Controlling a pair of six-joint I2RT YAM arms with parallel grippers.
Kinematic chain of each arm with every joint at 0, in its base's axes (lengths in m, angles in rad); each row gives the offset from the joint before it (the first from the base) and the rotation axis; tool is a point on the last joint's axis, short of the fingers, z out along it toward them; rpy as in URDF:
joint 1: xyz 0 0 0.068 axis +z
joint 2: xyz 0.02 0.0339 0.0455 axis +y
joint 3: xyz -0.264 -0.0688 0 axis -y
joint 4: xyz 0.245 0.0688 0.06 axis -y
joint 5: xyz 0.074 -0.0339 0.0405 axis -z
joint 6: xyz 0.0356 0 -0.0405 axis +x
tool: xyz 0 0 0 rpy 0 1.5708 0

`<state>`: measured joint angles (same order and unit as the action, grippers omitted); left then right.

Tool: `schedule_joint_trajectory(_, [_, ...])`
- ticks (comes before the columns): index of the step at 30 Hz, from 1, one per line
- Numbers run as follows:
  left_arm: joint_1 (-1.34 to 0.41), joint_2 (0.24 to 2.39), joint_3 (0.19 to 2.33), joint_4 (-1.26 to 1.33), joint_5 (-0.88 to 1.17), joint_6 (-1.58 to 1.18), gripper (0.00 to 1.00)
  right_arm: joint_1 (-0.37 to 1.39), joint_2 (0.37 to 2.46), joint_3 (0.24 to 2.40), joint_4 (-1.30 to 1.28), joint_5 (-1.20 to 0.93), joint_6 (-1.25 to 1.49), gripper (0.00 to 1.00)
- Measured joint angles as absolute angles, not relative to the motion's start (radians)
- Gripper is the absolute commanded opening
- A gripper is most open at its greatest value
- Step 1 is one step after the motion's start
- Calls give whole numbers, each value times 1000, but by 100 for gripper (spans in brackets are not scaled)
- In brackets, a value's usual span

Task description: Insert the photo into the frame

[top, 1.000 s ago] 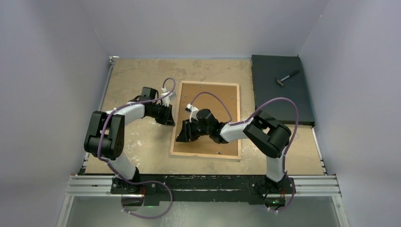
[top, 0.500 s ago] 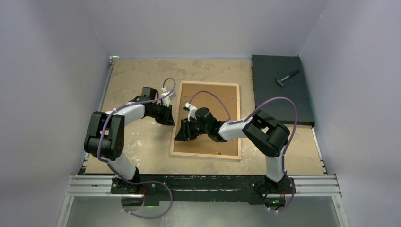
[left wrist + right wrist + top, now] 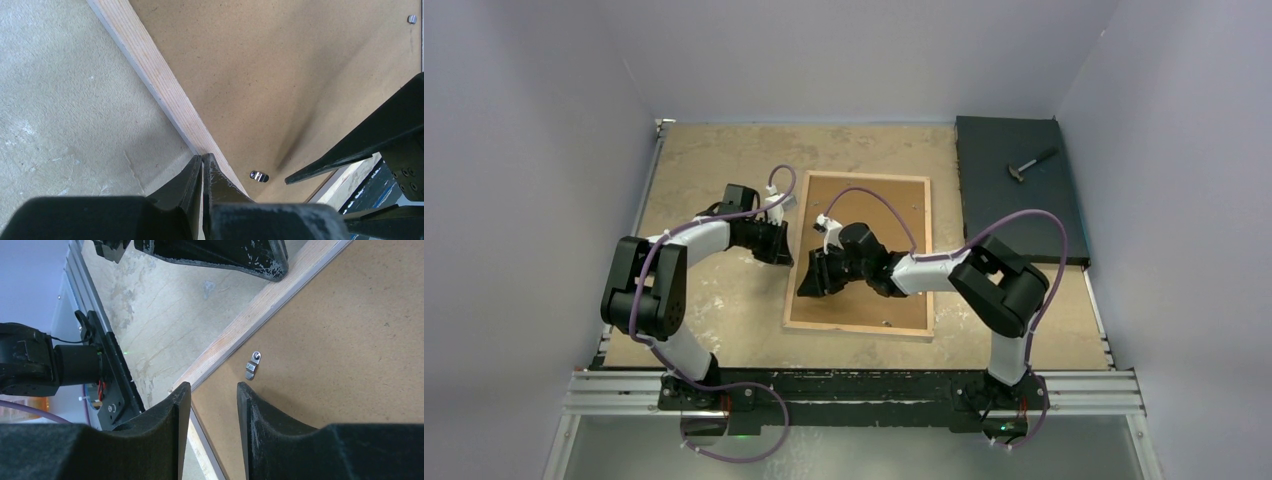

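Sandy worktop [image 3: 714,310] — frame [image 3: 160,85] face down, backing board [image 3: 300,65] fitted. Left hand [image 3: 202,164] has just closed, empty, at its wooden edge; right hand [image 3: 214,391] hovers half-open by a clip [image 3: 252,366] — likely the next job.

The left arm [image 3: 694,238] reaches forward and inward. The left gripper [image 3: 202,162] points down, its fingers pressed together. The right arm [image 3: 924,272] bends across to the left. The right gripper [image 3: 213,392] is low, fingers parted.
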<state>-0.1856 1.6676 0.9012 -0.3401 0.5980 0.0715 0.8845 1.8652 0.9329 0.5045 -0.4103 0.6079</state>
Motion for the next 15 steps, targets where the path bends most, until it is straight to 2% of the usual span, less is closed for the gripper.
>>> schedule_joint_trajectory(15, [-186, 1660, 890, -327, 598, 72, 0, 883, 1931, 926, 593, -411, 611, 40])
